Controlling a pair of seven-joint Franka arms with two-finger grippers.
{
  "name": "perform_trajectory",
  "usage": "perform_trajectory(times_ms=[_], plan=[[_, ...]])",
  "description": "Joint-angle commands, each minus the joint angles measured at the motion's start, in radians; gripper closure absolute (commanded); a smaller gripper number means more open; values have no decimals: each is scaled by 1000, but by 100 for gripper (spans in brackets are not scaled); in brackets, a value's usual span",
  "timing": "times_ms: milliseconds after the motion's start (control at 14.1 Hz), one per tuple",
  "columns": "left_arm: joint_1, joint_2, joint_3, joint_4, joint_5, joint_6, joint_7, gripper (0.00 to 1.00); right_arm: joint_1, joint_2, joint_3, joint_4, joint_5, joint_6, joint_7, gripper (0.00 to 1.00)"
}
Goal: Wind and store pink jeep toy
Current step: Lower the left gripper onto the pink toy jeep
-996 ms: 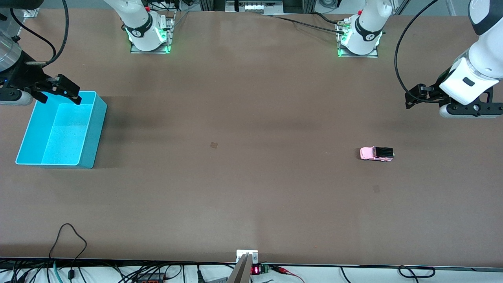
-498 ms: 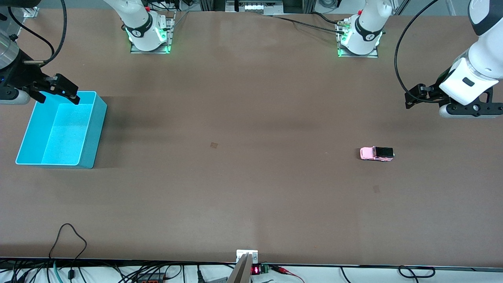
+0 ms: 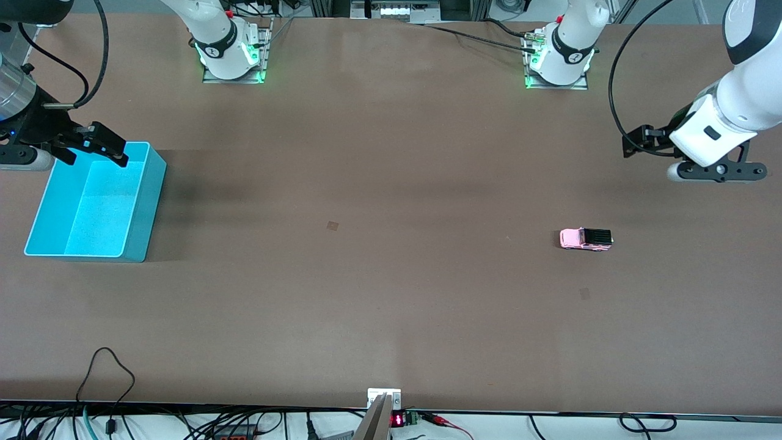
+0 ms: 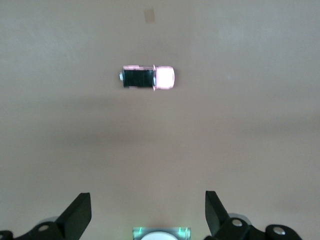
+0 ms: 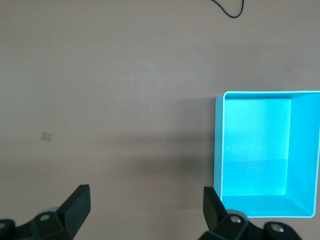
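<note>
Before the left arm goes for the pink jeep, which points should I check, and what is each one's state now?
1. Pink jeep toy upright on its wheels, on the table: ok.
2. Left gripper open, holding nothing: ok.
3. Left gripper above the jeep: not ok, it is over bare table.
4. Turquoise bin without contents: ok.
5. Right gripper open, over the bin's rim: ok.

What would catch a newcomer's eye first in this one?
The turquoise bin, empty, stands out at the right arm's end of the table, with the open right gripper over its rim. Next comes the pink jeep toy, alone on the brown table toward the left arm's end, with the open left gripper up in the air.
</note>
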Motion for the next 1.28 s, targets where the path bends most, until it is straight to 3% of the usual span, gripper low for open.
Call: perform_trajectory(times_ms=[0,356,641,1210], plan=[[-4,24,2,39,-18,-81,94,0,-10,8,5,23,-1,-9,-1,0],[10,57,3,22,-13,-98,539,0,-10,11,5,23,1,-9,5,0],[11,137,5,12,1,-58,775,0,-10,7,5,37,-1,-16,0,0],[53,321,5,-143,34,497,1332,0,-10,10,3,43,-2,-16,6,0]])
